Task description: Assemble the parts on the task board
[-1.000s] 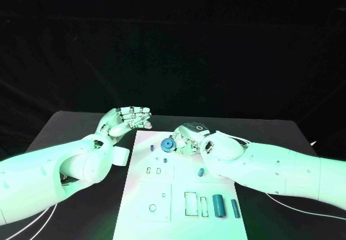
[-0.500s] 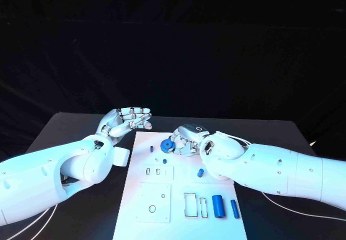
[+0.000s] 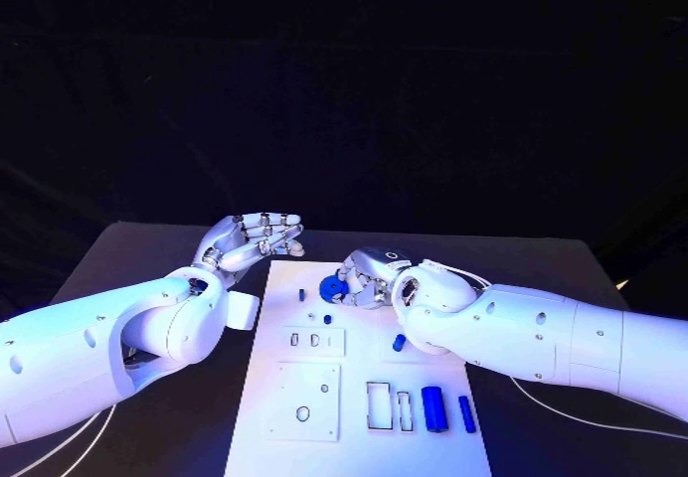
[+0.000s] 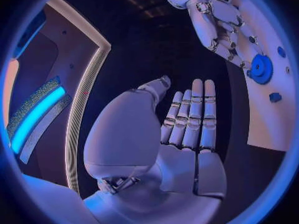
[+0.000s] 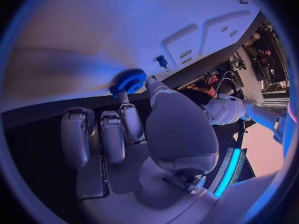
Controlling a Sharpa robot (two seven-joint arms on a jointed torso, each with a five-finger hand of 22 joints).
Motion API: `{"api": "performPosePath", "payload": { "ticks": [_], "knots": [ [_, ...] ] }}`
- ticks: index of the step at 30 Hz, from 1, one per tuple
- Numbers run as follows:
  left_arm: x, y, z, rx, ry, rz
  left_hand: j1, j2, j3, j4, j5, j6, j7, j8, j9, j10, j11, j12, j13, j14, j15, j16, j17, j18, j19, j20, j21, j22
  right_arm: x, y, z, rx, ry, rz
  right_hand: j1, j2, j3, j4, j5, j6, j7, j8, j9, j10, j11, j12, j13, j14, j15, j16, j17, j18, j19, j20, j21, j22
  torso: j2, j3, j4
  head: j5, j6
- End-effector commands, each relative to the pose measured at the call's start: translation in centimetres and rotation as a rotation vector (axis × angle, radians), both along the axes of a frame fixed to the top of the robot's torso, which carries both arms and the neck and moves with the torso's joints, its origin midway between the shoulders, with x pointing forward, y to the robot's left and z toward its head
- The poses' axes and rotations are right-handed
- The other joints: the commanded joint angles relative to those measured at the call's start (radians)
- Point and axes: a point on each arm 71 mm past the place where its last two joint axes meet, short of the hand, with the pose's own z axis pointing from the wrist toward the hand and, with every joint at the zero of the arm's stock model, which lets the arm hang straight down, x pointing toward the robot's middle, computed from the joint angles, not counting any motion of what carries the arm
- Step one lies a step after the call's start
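Note:
The white task board [image 3: 359,437] lies lengthwise in the middle of the black table. A blue gear [image 3: 333,288] sits at its far end. My right hand [image 3: 379,275] reaches it from the right and pinches its rim between thumb and a fingertip; in the right wrist view the gear [image 5: 131,80] lies between those tips of the right hand [image 5: 124,134]. My left hand [image 3: 258,238] hovers off the board's far left corner, palm sideways, fingers together, holding nothing. From the left wrist, the left hand [image 4: 187,119] faces the right hand [image 4: 218,25] and the gear [image 4: 260,68].
On the board lie a small blue peg [image 3: 301,294], a small blue piece [image 3: 327,319], another blue piece [image 3: 399,342], and two blue cylinders [image 3: 433,407] near the front. Rectangular slots [image 3: 380,405] and a round hole [image 3: 302,412] open beside them.
My right hand has kept its height and its fingertips have stayed closed on the gear. The gear and my left hand have stayed in place.

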Motion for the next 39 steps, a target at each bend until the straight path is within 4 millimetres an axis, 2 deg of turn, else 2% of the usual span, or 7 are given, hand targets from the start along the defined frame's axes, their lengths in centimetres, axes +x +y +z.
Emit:
{"api": "performPosePath", "payload": {
  "ticks": [1, 6, 20, 39],
  "knots": [
    [-0.06, -0.27, 0.13, -0.015, -0.003, -0.025, -0.005, 0.001, 0.003, 0.006, -0.003, -0.006, 0.017, -0.005, 0.001, -0.006, 0.001, -0.004, 0.0, -0.007, -0.002, 0.005, 0.001, 0.007, -0.008, 0.001, 0.007, 0.001, -0.12, 0.24, -0.23, -0.015, 0.018, 0.026, -0.004, 0.002, 0.004, 0.001, 0.006, -0.003, 0.005, -0.004, -0.001, 0.006, 0.002, 0.005, 0.065, 0.102, 0.006, 0.003, 0.257, -0.014, 0.019, 0.007, 0.004, 0.178, -0.001, 0.0008, -0.001, 0.001, -0.003],
    [-0.06, -0.24, 0.13, -0.014, -0.002, -0.024, -0.005, 0.001, 0.003, 0.006, -0.003, -0.006, 0.017, -0.005, 0.001, -0.006, 0.001, -0.004, 0.0, -0.007, -0.002, 0.005, 0.001, 0.007, -0.008, 0.001, 0.007, 0.001, -0.25, 0.41, -0.43, -0.03, 0.037, 0.041, -0.003, 0.003, 0.006, 0.0, 0.007, -0.002, 0.005, -0.004, -0.002, 0.008, 0.002, 0.007, 0.067, 0.103, 0.006, 0.003, 0.257, -0.014, 0.02, 0.007, 0.006, 0.18, -0.001, 0.0013, -0.0045, 0.001, -0.005],
    [-0.06, -0.16, 0.12, -0.013, -0.001, -0.022, -0.004, 0.002, 0.003, 0.005, -0.003, -0.006, 0.017, -0.005, 0.002, -0.007, 0.001, -0.004, 0.0, -0.007, -0.002, 0.005, 0.001, 0.007, -0.009, 0.001, 0.009, 0.002, -0.25, 0.06, -0.65, -0.039, 0.055, 0.043, -0.001, 0.008, 0.013, -0.001, 0.009, 0.005, 0.004, -0.001, -0.001, 0.015, 0.002, 0.016, 0.075, 0.104, 0.006, 0.005, 0.261, -0.016, 0.026, 0.007, 0.014, 0.186, -0.001, 0.0021, -0.0014, -0.002, -0.005],
    [0.01, -0.02, 0.08, -0.012, -0.001, -0.018, -0.004, 0.002, 0.003, 0.005, -0.003, -0.007, 0.017, -0.005, 0.001, -0.008, 0.001, -0.004, 0.0, -0.008, -0.002, 0.006, 0.001, 0.007, -0.011, 0.002, 0.01, 0.003, -0.22, -0.46, -1.18, -0.097, 0.105, 0.029, -0.007, 0.009, 0.015, 0.001, 0.003, 0.011, 0.003, 0.001, -0.001, 0.016, 0.001, 0.017, 0.076, 0.104, 0.006, 0.005, 0.261, -0.016, 0.026, 0.007, 0.013, 0.186, -0.002, 0.0008, 0.0, -0.002, -0.009]
  ]
}}
